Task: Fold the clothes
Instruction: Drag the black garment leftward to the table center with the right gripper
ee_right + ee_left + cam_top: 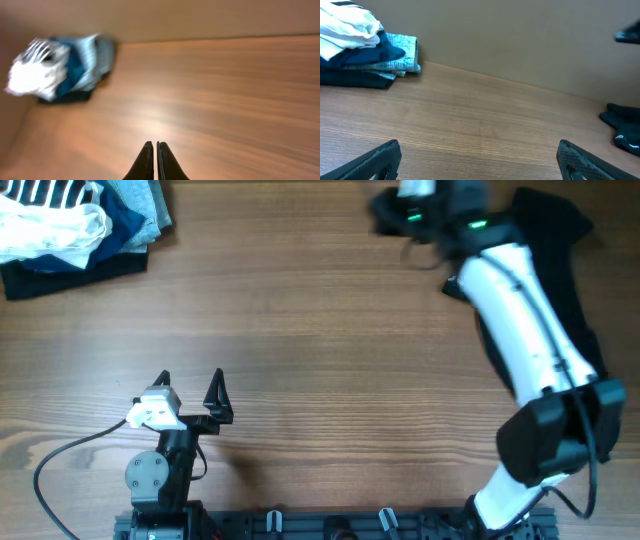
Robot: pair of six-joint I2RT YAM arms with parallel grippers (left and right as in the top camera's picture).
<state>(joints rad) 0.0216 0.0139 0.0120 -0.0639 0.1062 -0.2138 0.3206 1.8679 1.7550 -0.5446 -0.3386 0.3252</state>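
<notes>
A pile of clothes (75, 225), white, blue, light denim and black, lies at the table's far left corner. It also shows in the left wrist view (365, 50) and, blurred, in the right wrist view (55, 67). A black garment (560, 250) lies at the far right, partly under my right arm; its edge shows in the left wrist view (622, 125). My right gripper (385, 215) (156, 146) is shut with nothing between its fingers, above bare wood at the far edge. My left gripper (190, 385) (480, 160) is open and empty near the front left.
The wooden table (320, 350) has a brown wall along its far edge (520, 40). My right arm's white link (520, 320) reaches across the right side. A cable (60, 460) loops at the front left.
</notes>
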